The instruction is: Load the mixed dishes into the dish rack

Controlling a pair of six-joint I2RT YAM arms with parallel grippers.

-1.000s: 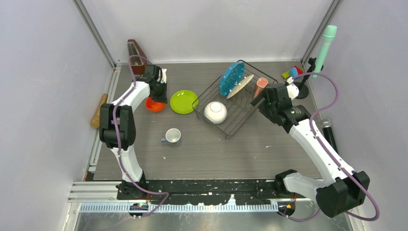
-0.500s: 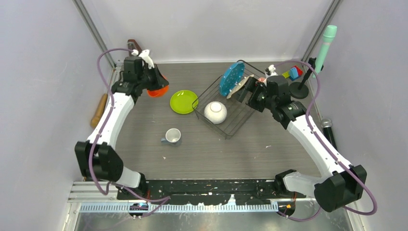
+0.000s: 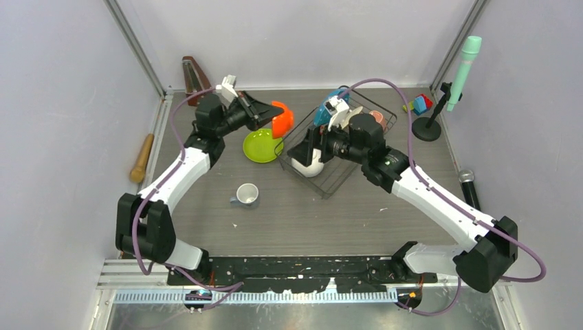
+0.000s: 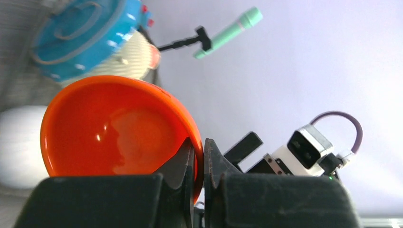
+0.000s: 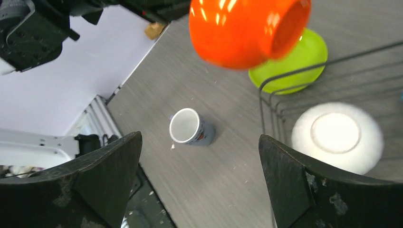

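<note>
**Grey table (image 3: pixel 309 220), one bowl in the air, rack part filled**

The left gripper (image 4: pixel 198 152) pinches the rim of the small orange bowl (image 4: pixel 114 128), holding it tilted in the air by the small lime-green plate (image 3: pixel 260 146), beside the dish rack (image 3: pixel 344 175). The right gripper (image 5: pixel 199 140) has its fingers spread wide and empty over the rack's left corner. The rack holds the white bowl (image 5: pixel 337 135), upside down, the blue white-dotted plate (image 4: pixel 81 38) on edge, and the pink mug (image 3: pixel 377 117). The small pale grey-white mug (image 3: pixel 246 194) sits apart on the table.
</note>
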